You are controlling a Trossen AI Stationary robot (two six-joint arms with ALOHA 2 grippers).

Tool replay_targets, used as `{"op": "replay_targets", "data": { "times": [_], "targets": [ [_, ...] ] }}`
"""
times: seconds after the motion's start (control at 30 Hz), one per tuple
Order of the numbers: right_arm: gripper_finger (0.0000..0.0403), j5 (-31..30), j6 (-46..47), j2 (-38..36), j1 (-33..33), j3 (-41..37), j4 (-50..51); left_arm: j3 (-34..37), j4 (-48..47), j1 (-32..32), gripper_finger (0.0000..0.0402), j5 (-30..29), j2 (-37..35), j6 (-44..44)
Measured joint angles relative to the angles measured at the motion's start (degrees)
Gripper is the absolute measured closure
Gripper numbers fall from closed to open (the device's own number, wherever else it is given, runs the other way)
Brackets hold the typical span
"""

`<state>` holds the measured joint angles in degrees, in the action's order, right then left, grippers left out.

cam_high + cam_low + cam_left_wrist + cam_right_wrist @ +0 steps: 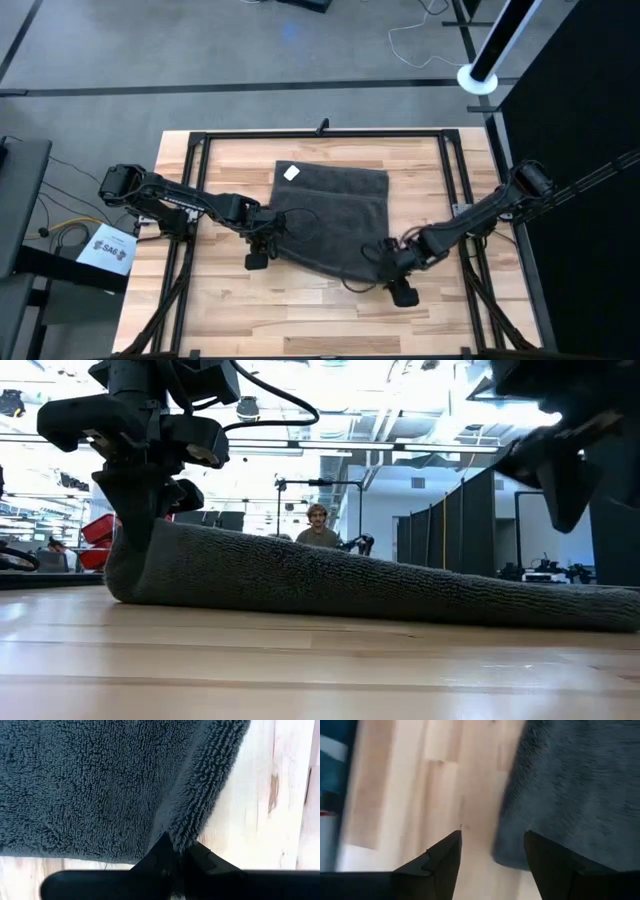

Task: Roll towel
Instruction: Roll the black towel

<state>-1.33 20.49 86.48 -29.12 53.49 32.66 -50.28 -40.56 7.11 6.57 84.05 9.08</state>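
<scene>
Hidden in the high view under the two dark wrists: both near corners of the towel (330,222). Hard to make out there whether either set of jaws meets cloth. Cut off at the upper edge of the low view: most of both arms. Lying mid-bench, slightly toward the far edge, a dark charcoal-grey terry cloth with deep loops, roughly rectangular but skewed, its near hem slanting toward the right near corner of the bench (220,310). Long axis from far edge to near edge, small white label (291,173) at the far left corner, a fold line crossing side to side a little below it. Seen level from the low view, raised at the left corner and sloping down flat toward the right. Left gripper (176,851) at the near left corner of the cloth, jaws pinched tight on the towel's hemmed edge, pile bunched between the tips. Right gripper (492,851) at the near right corner, jaws spread wide, one finger over bare pale wood, the other over the cloth's edge, nothing held. Blurred in the right wrist view: wood grain and pile alike.
</scene>
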Motion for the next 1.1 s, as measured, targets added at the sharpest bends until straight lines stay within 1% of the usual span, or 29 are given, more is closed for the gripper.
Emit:
{"op": "replay_targets", "data": {
  "times": [0.07,0.17,0.3,0.4,0.47,0.53,0.6,0.67,0.73,0.83,0.87,1.0,1.07,1.1],
  "targets": [
    [0.0187,-3.82,-0.02,0.15,-2.02,-0.31,0.36,0.0,-0.02,0.0,0.04,0.06,0.0,0.02],
    [0.0169,-6.44,0.01,1.35,-4.7,-0.52,-0.5,0.0,-0.02,0.0,0.04,0.39,0.0,0.14],
    [0.0153,-11.22,-0.25,5.34,-7.43,-0.61,-1.81,0.0,-0.14,0.0,0.04,0.53,0.0,0.42],
    [0.0152,-13.98,-0.74,9.63,-8.14,-0.55,-2.22,-0.02,-0.62,0.0,0.04,0.9,0.0,0.82],
    [0.0155,-16.22,0.83,12.41,-8.14,-0.4,-1.07,-0.02,-1.1,0.0,0.04,0.94,0.0,1.2],
    [0.0161,-16.92,2.27,14.28,-8.16,0.12,-1.53,-0.02,-1.67,0.2,0.04,0.96,0.0,1.41],
    [0.0176,-17.18,3.75,15.71,-8.18,0.38,-1.36,-0.03,-2.33,0.33,0.04,1.05,0.01,1.63],
    [0.0207,-17.15,5.49,16.35,-8.18,0.72,-1.34,-0.07,-2.85,0.42,0.04,1.14,0.02,2.02],
    [0.0259,-16.78,6.91,16.48,-8.18,0.96,-1.53,-0.09,-3.64,0.61,0.04,1.14,0.02,2.62],
    [0.0361,-16.7,7.07,15.61,-8.06,1.39,-1.46,-0.09,-3.59,1.01,0.04,1.1,0.02,3.12],
    [0.0381,-16.73,6.81,15.09,-7.9,1.34,-1.23,-0.09,-3.58,1.18,0.04,1.01,0.02,3.5],
    [0.0395,-15.89,8.01,12.0,-6.53,1.14,2.51,-0.09,-3.58,2.0,0.04,0.68,0.02,5.19],
    [0.0395,-13.63,8.37,9.65,-5.25,0.91,4.7,-0.09,-3.6,2.64,0.04,0.66,0.02,6.22],
    [0.0395,-11.36,8.36,8.18,-4.4,0.01,4.17,-0.11,-3.62,3.0,0.04,0.65,0.02,6.78]
  ]
}}
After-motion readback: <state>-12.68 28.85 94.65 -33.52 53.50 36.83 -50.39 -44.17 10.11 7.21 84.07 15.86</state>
